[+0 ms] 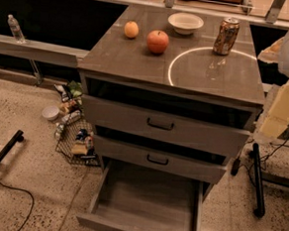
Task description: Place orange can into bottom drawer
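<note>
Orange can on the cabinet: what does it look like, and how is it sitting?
The orange can is shiny copper-orange metal with pale markings and a silver top. It stands upright near the back right of the grey cabinet top, right of a white bowl, touching only that surface. The gripper is in view.

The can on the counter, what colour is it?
The can is copper-orange with pale markings, camera view; gripper in sight.

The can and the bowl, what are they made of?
The can looks like shiny metal, with glints on its orange side. The bowl is pale and smooth, maybe ceramic or plastic. The gripper is in view.
</note>
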Controlling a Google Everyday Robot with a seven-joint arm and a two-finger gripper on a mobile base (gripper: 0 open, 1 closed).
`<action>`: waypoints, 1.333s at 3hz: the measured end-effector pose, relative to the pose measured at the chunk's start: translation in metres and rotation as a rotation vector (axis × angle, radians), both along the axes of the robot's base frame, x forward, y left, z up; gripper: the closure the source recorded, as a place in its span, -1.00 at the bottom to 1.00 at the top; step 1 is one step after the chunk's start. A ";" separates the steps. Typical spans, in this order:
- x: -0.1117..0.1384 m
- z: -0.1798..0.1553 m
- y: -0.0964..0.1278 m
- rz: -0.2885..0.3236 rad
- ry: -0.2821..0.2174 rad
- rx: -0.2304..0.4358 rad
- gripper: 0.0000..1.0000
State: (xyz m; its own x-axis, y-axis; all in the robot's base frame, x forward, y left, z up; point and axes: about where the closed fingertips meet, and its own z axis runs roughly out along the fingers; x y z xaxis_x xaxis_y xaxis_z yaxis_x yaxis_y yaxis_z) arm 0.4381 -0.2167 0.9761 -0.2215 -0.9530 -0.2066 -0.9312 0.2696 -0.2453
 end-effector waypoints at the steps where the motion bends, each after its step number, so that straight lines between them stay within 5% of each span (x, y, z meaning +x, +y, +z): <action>1: 0.000 0.000 0.000 0.000 0.000 0.000 -1.00; 2: 0.004 -0.010 -0.002 -0.037 -0.029 0.037 -1.00; 3: 0.005 -0.049 -0.023 -0.145 -0.058 0.171 -1.00; 4: 0.034 -0.057 -0.054 -0.294 -0.205 0.419 -1.00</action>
State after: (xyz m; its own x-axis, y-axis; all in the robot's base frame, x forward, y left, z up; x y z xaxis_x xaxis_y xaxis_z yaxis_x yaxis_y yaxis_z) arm 0.4726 -0.2706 0.9190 -0.3814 -0.6839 -0.6219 -0.7466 0.6246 -0.2291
